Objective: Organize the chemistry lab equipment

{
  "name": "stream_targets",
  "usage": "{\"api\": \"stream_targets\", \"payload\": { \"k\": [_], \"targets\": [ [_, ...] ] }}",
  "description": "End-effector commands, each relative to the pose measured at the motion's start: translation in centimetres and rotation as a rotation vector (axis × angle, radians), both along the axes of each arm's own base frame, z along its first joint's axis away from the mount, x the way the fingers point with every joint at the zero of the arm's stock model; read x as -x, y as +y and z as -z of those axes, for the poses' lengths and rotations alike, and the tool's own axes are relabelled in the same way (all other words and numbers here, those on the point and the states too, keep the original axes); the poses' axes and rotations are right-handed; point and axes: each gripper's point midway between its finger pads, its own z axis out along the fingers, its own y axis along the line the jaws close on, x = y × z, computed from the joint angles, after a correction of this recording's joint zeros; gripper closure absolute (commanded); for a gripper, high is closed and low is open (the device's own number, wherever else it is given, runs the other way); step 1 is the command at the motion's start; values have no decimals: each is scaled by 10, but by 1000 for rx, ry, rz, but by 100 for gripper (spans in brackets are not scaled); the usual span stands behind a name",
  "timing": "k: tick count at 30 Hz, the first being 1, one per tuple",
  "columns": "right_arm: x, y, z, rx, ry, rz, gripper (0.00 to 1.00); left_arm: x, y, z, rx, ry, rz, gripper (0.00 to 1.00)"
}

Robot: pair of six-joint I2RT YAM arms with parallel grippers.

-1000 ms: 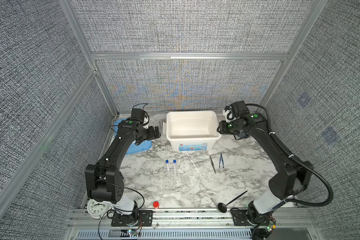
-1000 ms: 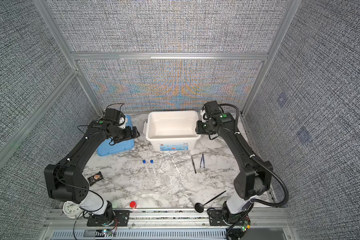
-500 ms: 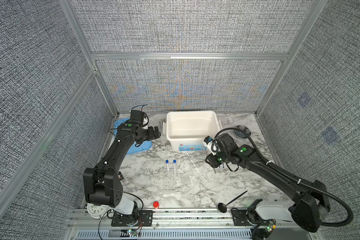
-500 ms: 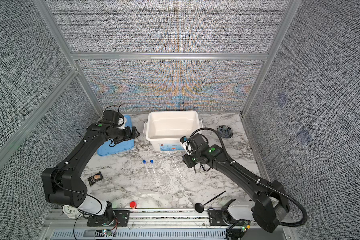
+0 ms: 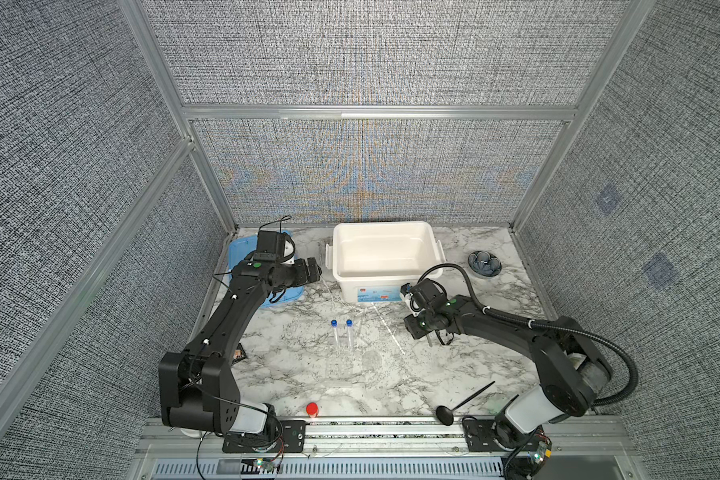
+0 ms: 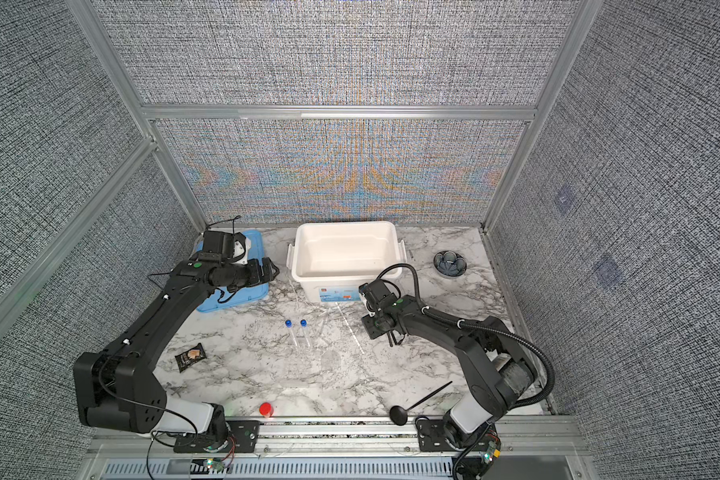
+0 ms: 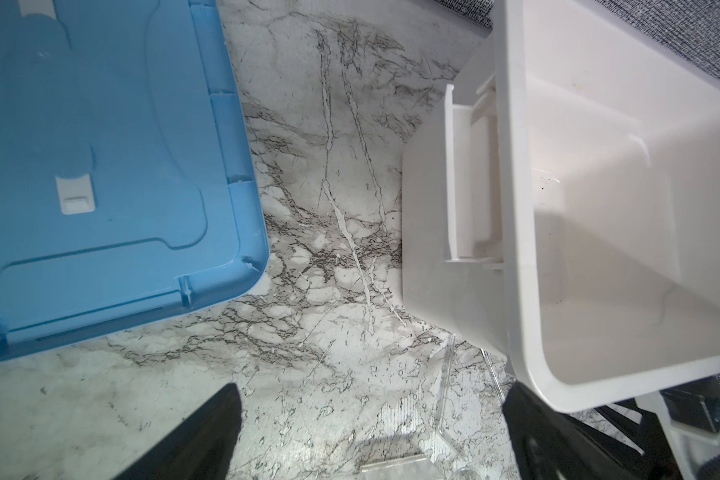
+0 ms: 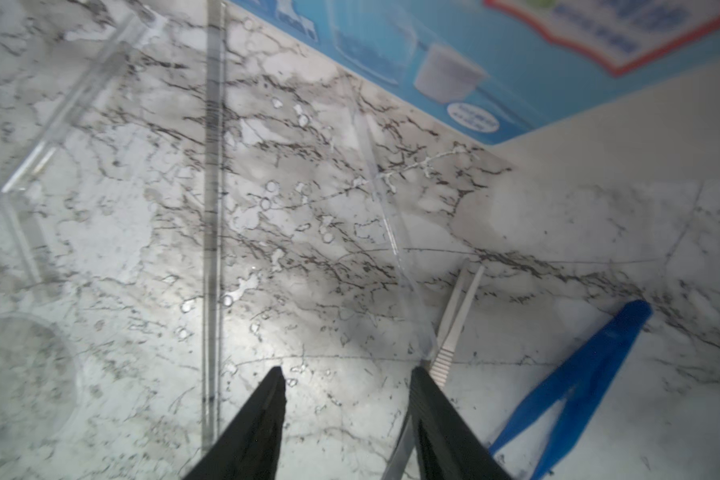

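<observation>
Blue smooth plastic far left: lid point(image 7: 100, 166), off and flat, presumably to leave the tub open. Next, left tool point(image 7: 371, 386) spread wide over bare marbled counter point(image 7: 329, 208), gripping nothing. Mid-counter, two clear round tubes point(image 5: 349, 332) standing upright side by side. White glossy tub point(image 5: 350, 289), seemingly empty, awaiting kit. Then right tool point(image 8: 348, 370), low, partly apart, empty, just beside ribbed steel tweezers point(image 8: 458, 307); forceps point(image 8: 591, 365) beyond.

Grey woven-fabric walls point(image 5: 350, 54) on three sides, aluminium frame rails point(image 5: 375, 112); white marble-pattern tabletop point(image 5: 292, 365), evenly lit.
</observation>
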Motion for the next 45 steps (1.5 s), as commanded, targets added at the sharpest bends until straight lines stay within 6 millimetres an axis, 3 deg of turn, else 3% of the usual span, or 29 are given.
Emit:
{"api": "stream_targets", "payload": {
  "k": [1, 18, 28, 35, 45],
  "targets": [
    [-12, -5, -1, 16, -49, 63, 49, -6, 8, -11, -29, -72, -22, 1],
    [-5, -8, 20, 52, 20, 28, 56, -3, 9, -13, -21, -109, -33, 1],
    [-23, 0, 8, 50, -51, 2, 50, -1, 10, -13, -25, -130, -29, 1],
    [-23, -3, 23, 63, -11, 18, 50, -1, 13, -13, -37, -126, -44, 1],
    [-3, -2, 24, 28, 50, 0, 66, 1, 16, -12, -48, -143, -48, 1]
  ]
}}
